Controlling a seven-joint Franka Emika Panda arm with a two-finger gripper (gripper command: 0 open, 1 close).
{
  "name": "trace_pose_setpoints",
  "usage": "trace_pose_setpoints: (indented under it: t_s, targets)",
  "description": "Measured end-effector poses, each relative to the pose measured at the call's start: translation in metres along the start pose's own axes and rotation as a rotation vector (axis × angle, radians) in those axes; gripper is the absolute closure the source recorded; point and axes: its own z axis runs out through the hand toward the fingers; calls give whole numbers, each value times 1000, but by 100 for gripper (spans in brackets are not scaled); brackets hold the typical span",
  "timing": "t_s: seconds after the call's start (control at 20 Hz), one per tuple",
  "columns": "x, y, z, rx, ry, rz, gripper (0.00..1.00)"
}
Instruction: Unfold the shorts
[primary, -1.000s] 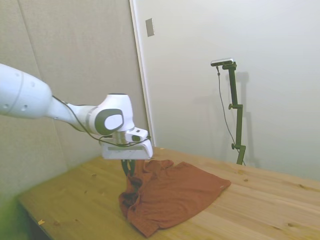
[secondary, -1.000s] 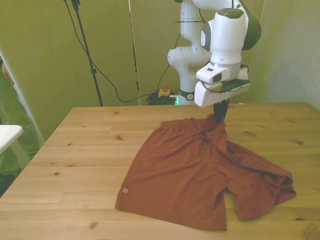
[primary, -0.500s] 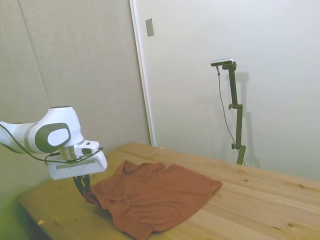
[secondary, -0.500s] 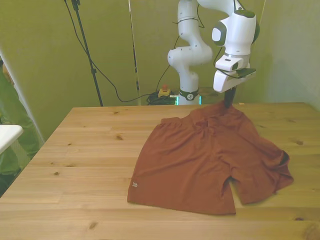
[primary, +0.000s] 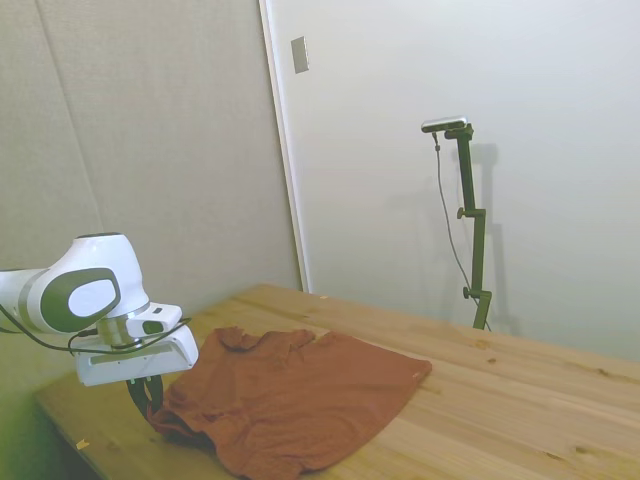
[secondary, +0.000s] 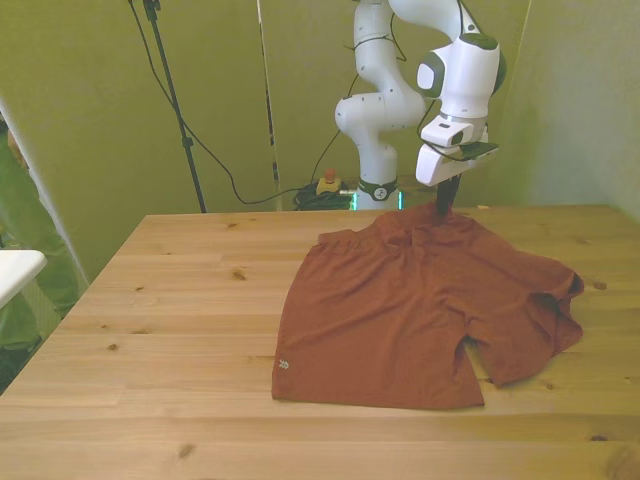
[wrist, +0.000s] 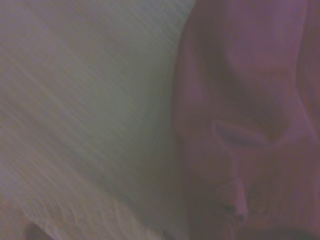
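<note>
Rust-brown shorts (secondary: 400, 310) lie spread across the middle and right of the wooden surface (secondary: 170, 300) in the front view, waistband toward the top of the frame, both legs pointing toward the bottom edge. By the look of it the job is largely done: the leg at the lower centre of the frame lies flat with a small pale logo at its hem corner, and the crotch split between the two legs is open and plain to see. What seems left is the leg at the right of the frame, which is rumpled, its outer edge curled up and folded back on itself near the right side of the picture, and the waistband, which is bunched and lifted where the arm holds it. The gripper (secondary: 445, 205) hangs at the upper middle of the front view, its dark fingers drawn close together and pinching a raised peak of waistband cloth just off the surface; no gap shows between them. In the side view the gripper (primary: 143, 395) sits at the lower left of the frame, at the near end of the shorts (primary: 300, 400), the cloth trailing away from it toward the centre. The wrist view is blurred, showing only folds of cloth (wrist: 250, 125) beside bare wood (wrist: 85, 115).
</note>
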Motion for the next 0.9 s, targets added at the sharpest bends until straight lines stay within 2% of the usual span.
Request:
trace_pose_setpoints:
  t_s: [0.55, 0.9]
  targets:
    - [-6, 6, -15, 60, 17, 65, 0]
    - [-11, 9, -58, 77, 28, 94, 0]
